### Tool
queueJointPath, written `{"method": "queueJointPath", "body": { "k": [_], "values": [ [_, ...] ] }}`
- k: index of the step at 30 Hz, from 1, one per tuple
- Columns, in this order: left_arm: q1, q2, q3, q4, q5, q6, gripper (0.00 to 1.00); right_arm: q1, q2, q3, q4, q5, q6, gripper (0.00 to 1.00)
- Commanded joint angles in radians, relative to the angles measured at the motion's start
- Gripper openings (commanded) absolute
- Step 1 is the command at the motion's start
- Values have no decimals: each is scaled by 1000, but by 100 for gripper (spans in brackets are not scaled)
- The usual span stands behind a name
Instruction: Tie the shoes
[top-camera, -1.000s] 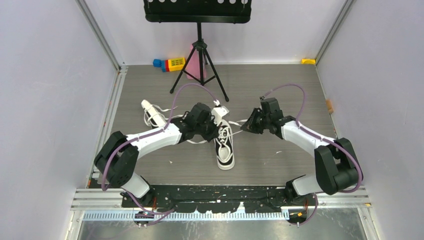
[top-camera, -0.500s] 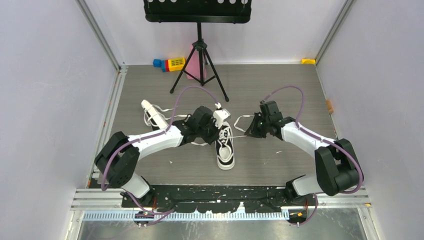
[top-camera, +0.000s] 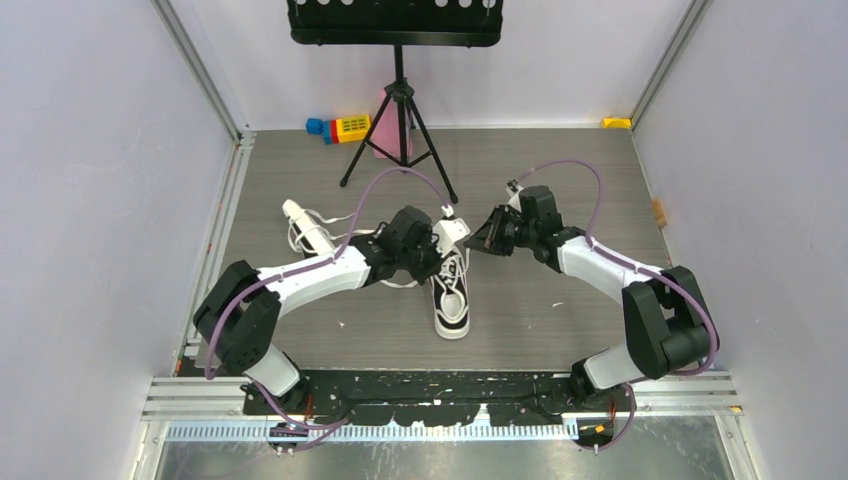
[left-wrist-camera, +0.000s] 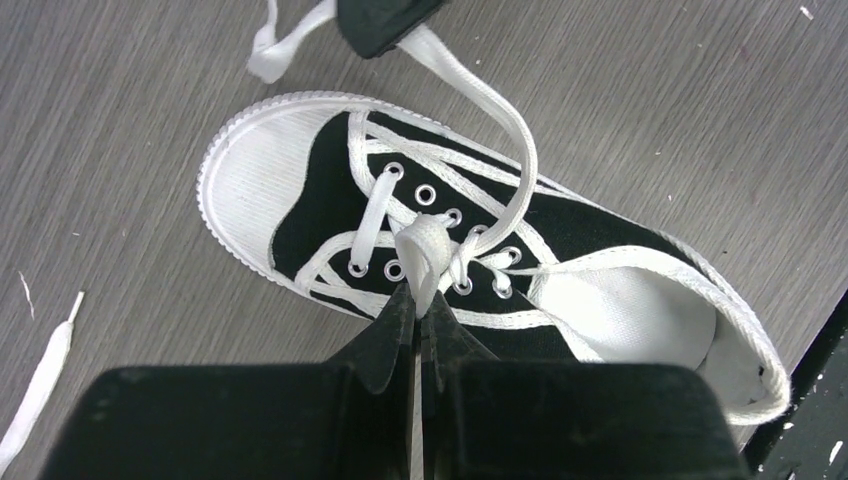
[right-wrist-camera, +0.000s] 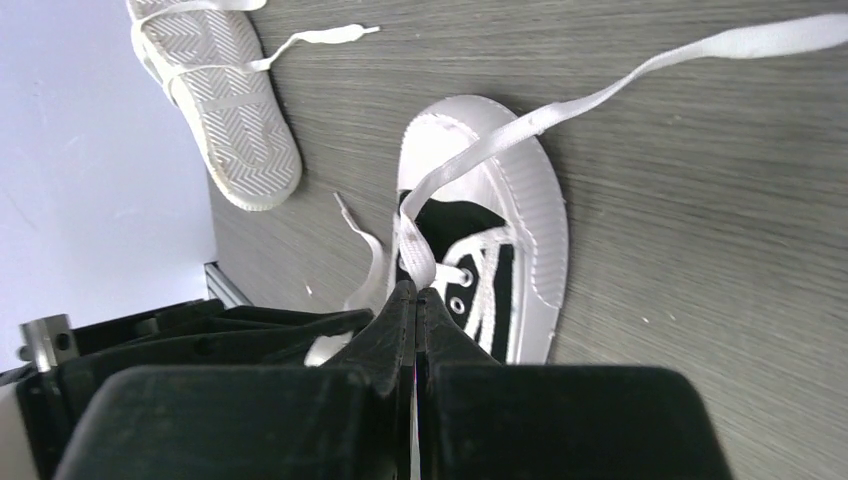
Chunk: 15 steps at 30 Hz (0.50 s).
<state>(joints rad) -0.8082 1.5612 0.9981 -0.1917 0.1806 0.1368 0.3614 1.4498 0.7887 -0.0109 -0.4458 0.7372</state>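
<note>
One shoe (top-camera: 452, 305) stands upright between the arms, a black sneaker with a white toe cap (left-wrist-camera: 250, 170) and white laces. My left gripper (left-wrist-camera: 418, 298) is shut on a loop of lace (left-wrist-camera: 422, 250) above the eyelets. My right gripper (right-wrist-camera: 416, 296) is shut on the other lace (right-wrist-camera: 560, 110), which runs in a slack curve up from the shoe (right-wrist-camera: 480, 250). From above, the left gripper (top-camera: 432, 258) hangs over the shoe and the right gripper (top-camera: 473, 243) sits just right of the toe. The second shoe (top-camera: 305, 228) lies on its side at the left, sole (right-wrist-camera: 225, 110) showing.
A music stand's tripod (top-camera: 400, 130) stands at the back, with coloured blocks (top-camera: 340, 128) and a pink object (top-camera: 383, 135) beside it. A yellow piece (top-camera: 616, 122) lies in the far right corner. Loose lace ends (left-wrist-camera: 40, 385) trail on the grey floor.
The right gripper has moved left and away from the bases, closer to the shoe's toe, taking its lace along. The left gripper has edged slightly right, still on its loop.
</note>
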Motion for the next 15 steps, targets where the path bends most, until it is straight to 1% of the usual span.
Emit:
{"method": "queueJointPath", "body": {
  "k": [1,7,13,15],
  "values": [
    [-3,16,39,8,34,60,0,17,32,41,124,-75,43,1],
    [-5,28,38,31,64,90,0,42,78,55,204,-120,85,1],
    [-5,39,49,42,80,97,0,55,107,61,240,-147,107,1],
    [-5,43,54,40,78,100,0,57,114,62,253,-159,114,4]
  ]
}}
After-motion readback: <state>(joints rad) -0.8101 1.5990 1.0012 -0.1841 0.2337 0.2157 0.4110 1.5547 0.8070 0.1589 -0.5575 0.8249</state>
